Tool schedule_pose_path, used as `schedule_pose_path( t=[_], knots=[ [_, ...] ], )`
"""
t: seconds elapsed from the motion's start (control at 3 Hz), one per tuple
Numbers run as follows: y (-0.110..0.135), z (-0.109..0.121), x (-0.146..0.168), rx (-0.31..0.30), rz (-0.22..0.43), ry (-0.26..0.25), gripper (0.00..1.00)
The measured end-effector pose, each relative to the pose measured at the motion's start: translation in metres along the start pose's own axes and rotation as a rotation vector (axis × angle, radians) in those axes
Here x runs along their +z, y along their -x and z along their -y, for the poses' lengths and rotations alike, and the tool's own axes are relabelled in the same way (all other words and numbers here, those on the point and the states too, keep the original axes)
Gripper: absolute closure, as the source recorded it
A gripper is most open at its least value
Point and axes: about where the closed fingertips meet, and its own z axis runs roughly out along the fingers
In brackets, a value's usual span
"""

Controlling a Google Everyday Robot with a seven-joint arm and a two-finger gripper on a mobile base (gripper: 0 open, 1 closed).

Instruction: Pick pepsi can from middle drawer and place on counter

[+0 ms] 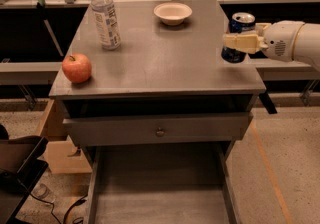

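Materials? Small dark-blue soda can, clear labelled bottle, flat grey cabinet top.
Pepsi can: likely aluminium, with a shiny silver top and glossy blue body; the cream gripper grips it at the right edge of the grey counter. Clear bottle: plastic, see-through, white cap. Counter: smooth and dull; painted metal or laminate, cannot tell.

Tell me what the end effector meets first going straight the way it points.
The end effector, gripping the can at the right edge of the counter, points left. The way looks free over it, probably passing between bottle and apple; depth is unclear.
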Motion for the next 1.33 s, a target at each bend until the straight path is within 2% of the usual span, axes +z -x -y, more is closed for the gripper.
schedule_pose_path(
  t=[0.67,1.0,1.33],
  knots=[
    [-0.03,0.014,0.029,0.011,0.01,0.03,1.0],
    [-0.03,0.012,0.031,0.011,0.01,0.035,0.82],
    [-0.029,0.011,0.033,0.011,0.01,0.039,0.6]
  ],
)
